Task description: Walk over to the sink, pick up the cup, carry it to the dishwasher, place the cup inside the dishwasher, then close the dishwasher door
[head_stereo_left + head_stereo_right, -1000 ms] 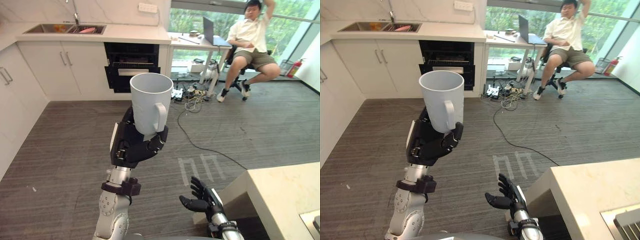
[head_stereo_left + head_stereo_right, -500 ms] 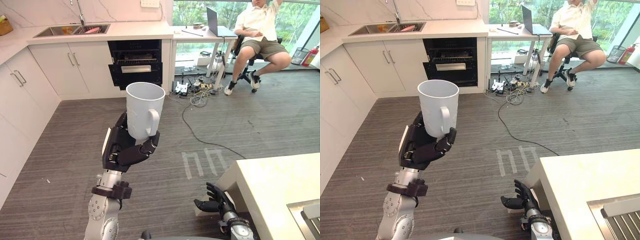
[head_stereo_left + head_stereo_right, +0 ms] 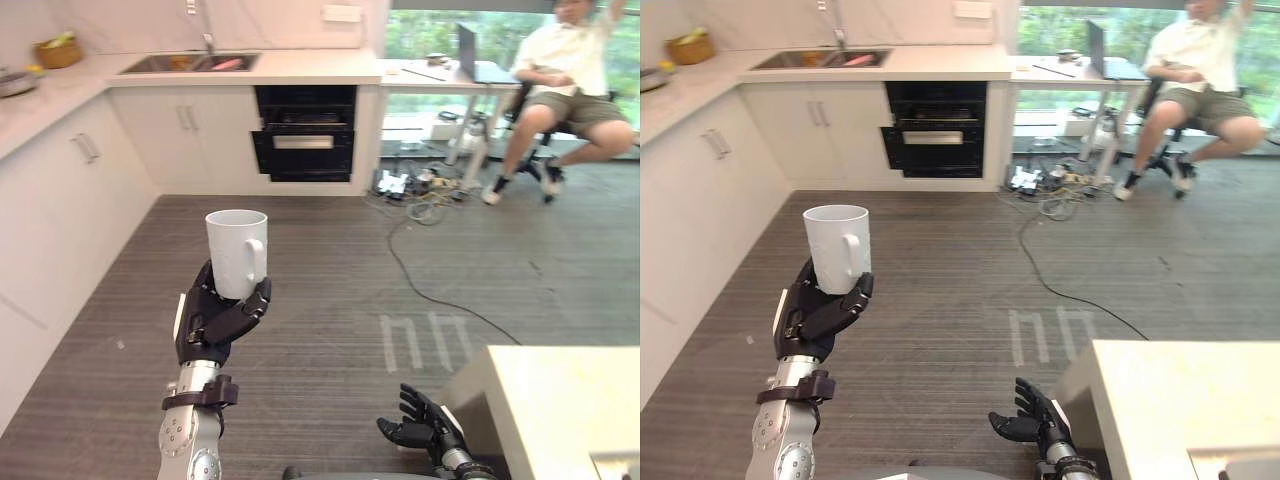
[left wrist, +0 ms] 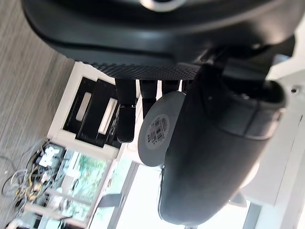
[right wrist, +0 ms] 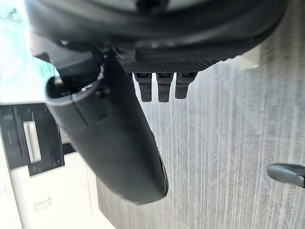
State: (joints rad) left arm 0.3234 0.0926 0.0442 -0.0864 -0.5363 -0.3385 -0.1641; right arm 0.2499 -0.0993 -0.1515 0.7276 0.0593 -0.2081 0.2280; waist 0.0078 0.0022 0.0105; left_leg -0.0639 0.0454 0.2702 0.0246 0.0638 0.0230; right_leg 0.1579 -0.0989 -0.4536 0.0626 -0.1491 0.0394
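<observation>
You face a grey striped floor; white cabinets line the left and far walls under a pale countertop. Daylight enters a window behind a desk; a person sits there.

Head stereo pair: mounted high, tilted down across the floor toward the far bench carrying the sink, dishwasher beneath; both eyes share this scene, slightly offset sideways.
Left wrist camera: very close, looking along the left robot hand toward the dishwasher.
Right wrist camera: very close, looking along the right robot hand at the floor.
</observation>
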